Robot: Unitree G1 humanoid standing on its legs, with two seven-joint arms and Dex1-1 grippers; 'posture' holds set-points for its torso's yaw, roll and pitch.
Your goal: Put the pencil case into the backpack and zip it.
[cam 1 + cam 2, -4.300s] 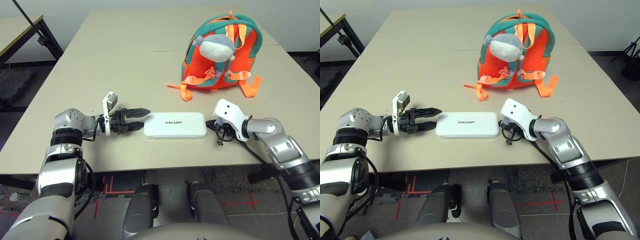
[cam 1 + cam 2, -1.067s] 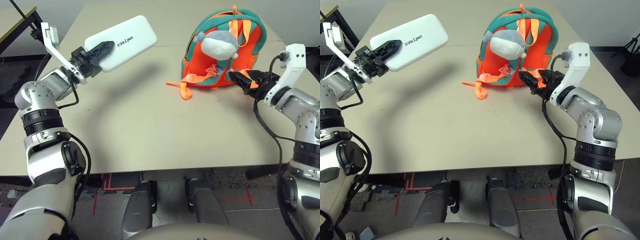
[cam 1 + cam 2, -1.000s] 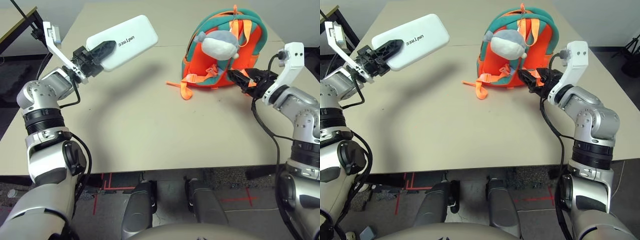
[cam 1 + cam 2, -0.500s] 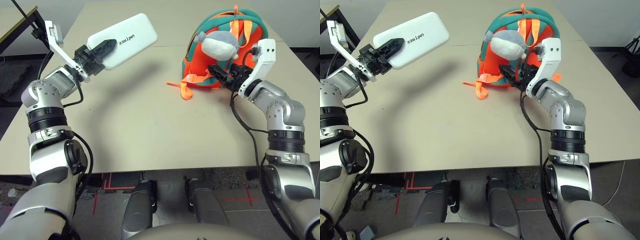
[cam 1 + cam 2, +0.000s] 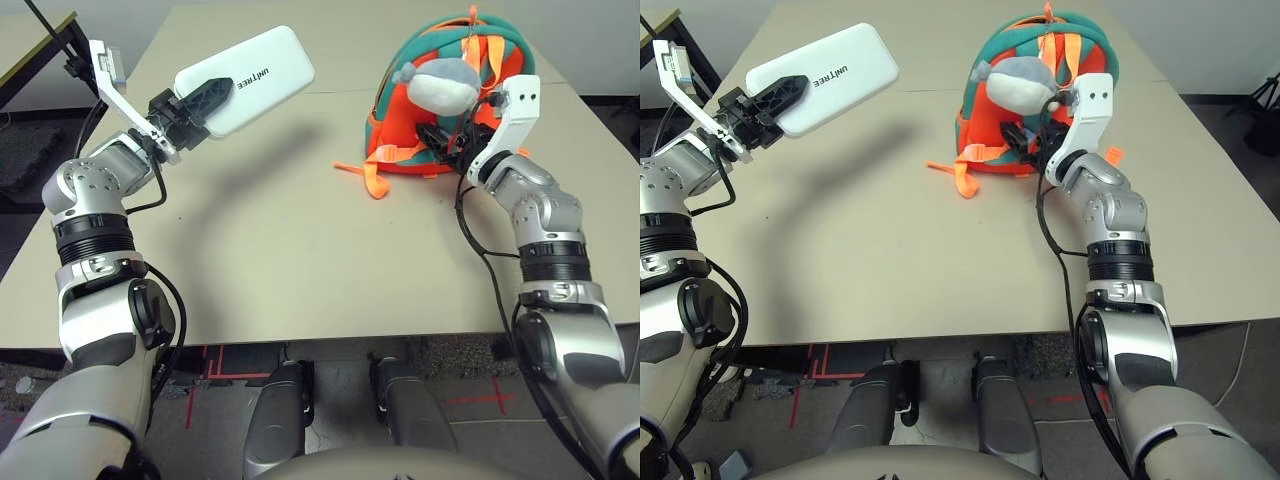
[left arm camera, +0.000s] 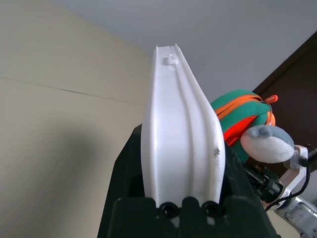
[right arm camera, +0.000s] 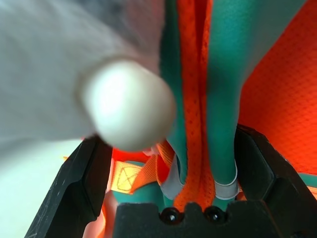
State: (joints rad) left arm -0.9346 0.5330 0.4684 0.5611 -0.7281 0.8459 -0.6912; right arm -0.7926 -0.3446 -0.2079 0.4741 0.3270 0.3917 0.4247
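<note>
Right gripper (image 5: pixel 438 135) has pushed in against the backpack (image 5: pixel 395 135) front over the last second; a second ago it sat off to the backpack's right side, now it's in among the straps under the plush toy (image 5: pixel 440 82). Backpack itself looks nudged a bit. Reads as going for a hold on the bag, so opening it is likely the step in hand; case not in yet, zip not done.

Head views: left gripper (image 5: pixel 205 98) unchanged, held high over the far-left part of the counter (image 5: pixel 280 260), clamped on one end of the pencil case (image 5: pixel 250 75), which sticks out flat in the air toward the backpack, well apart from it. Backpack stands upright at the far right of the counter, orange straps trailing toward the middle.

Left wrist view: pencil case (image 6: pixel 181 144) seen edge-on, pinched between the two black fingers, jaws narrow around it. Backpack (image 6: pixel 237 114) and plush toy (image 6: pixel 267 144) beyond, with the right arm at them.

Right wrist view: fingers (image 7: pixel 84 183) spread wide, an orange strap (image 7: pixel 195 99) and teal trim running between them, not pinched yet. Plush toy (image 7: pixel 89 64) blurred, close up. Can't tell if either finger touches the fabric.
</note>
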